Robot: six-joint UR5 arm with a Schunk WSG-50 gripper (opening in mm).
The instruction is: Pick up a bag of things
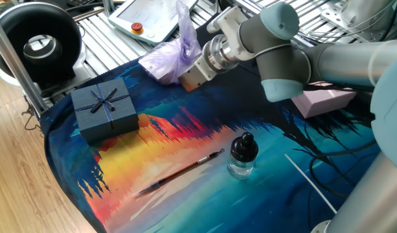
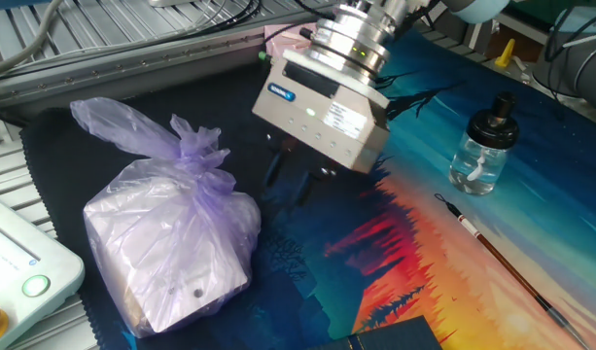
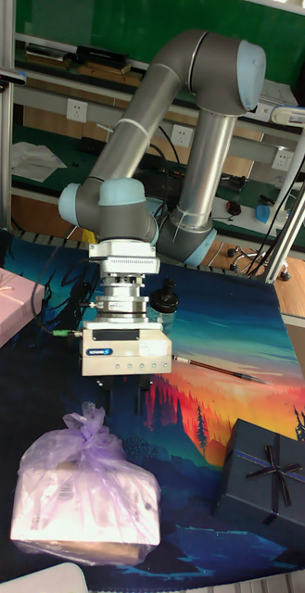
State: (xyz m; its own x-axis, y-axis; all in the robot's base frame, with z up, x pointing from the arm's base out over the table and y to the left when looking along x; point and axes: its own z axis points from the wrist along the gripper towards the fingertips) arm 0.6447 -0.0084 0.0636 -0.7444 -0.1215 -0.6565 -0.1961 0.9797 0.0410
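The bag of things [image 2: 171, 248] is a pale lilac, wrinkled plastic bag lying on the dark mat, its twisted neck [image 2: 195, 156] pointing up. It also shows as the bag [image 1: 166, 57] and the bag [image 3: 82, 496]. My gripper [image 2: 290, 183] hangs just to the right of the neck, low over the mat, not touching the bag. Its two dark fingers [image 3: 105, 398] stand apart with nothing between them. In the tall view the gripper [image 3: 124, 403] is directly behind the bag's top.
A dark blue box [image 1: 104, 107] with a bow sits at the mat's near right in the tall view. A pink box [image 1: 321, 98] lies behind the arm. An ink bottle [image 2: 482, 146] and a thin brush [image 2: 502, 262] lie on the painted mat. A teach pendant [image 2: 16, 277] lies beside the bag.
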